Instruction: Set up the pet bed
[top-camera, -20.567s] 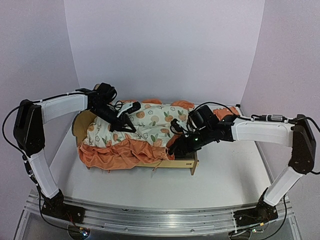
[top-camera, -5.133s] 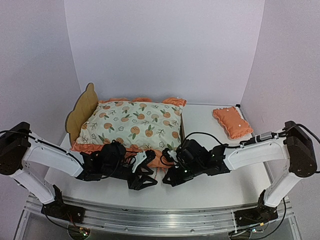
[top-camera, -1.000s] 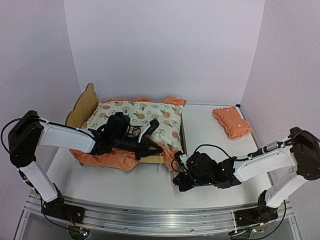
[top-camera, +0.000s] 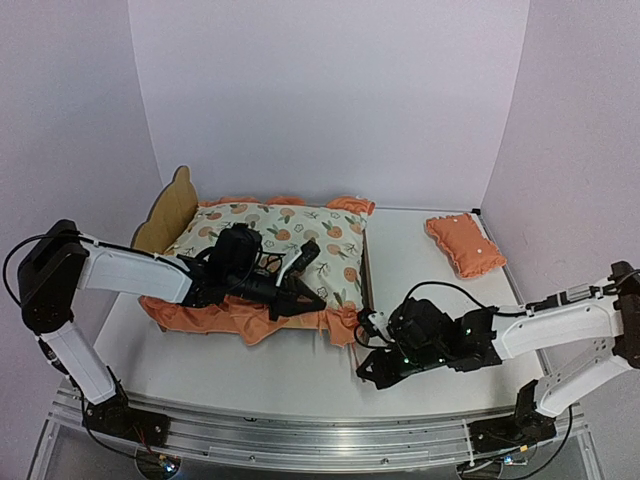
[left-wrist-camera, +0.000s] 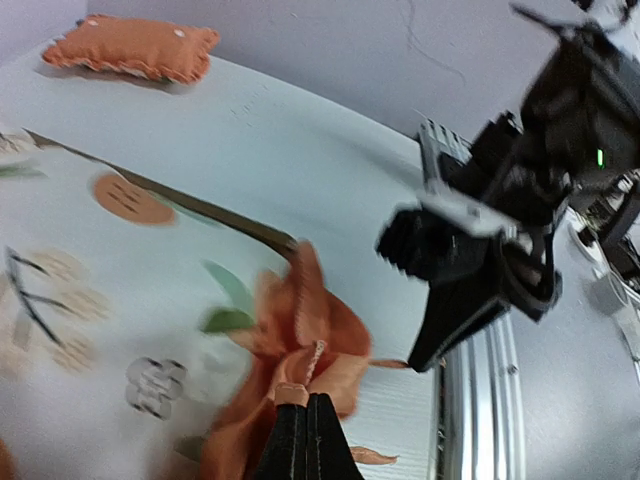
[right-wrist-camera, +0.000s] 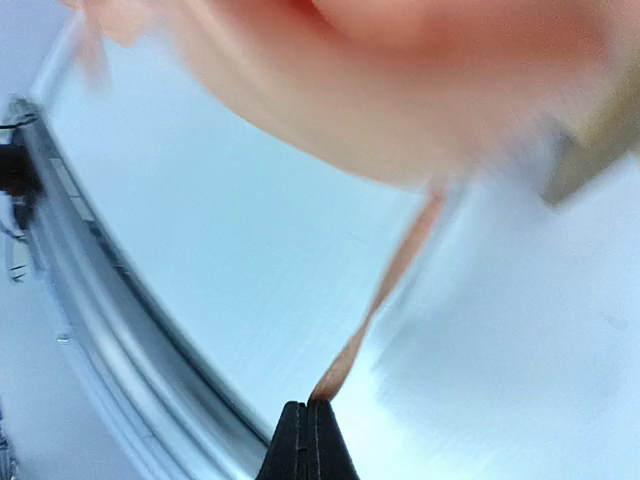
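Observation:
The pet bed (top-camera: 163, 217) is a plywood frame with a scalloped headboard at the left, mostly covered by the orange-print ruffled mattress pad (top-camera: 272, 238). My left gripper (top-camera: 312, 298) (left-wrist-camera: 307, 398) is shut on the pad's orange ruffle (left-wrist-camera: 300, 330) at the bed's front right corner. My right gripper (top-camera: 366, 368) (right-wrist-camera: 308, 404) is low over the table in front of that corner. It is shut on the end of a thin orange ribbon (right-wrist-camera: 385, 290) that runs back up to the pad. The bed's foot rail (top-camera: 366, 268) shows as a thin wooden edge.
A small orange pillow (top-camera: 465, 243) (left-wrist-camera: 130, 47) lies on the table at the back right, apart from the bed. The aluminium rail (top-camera: 320, 432) with both arm bases runs along the near edge. Purple walls close in the back and sides.
The right gripper has drawn away from the bed to the right and nearer, with the ribbon in it. The orange ruffle now hangs over the front rail, which showed bare wood before.

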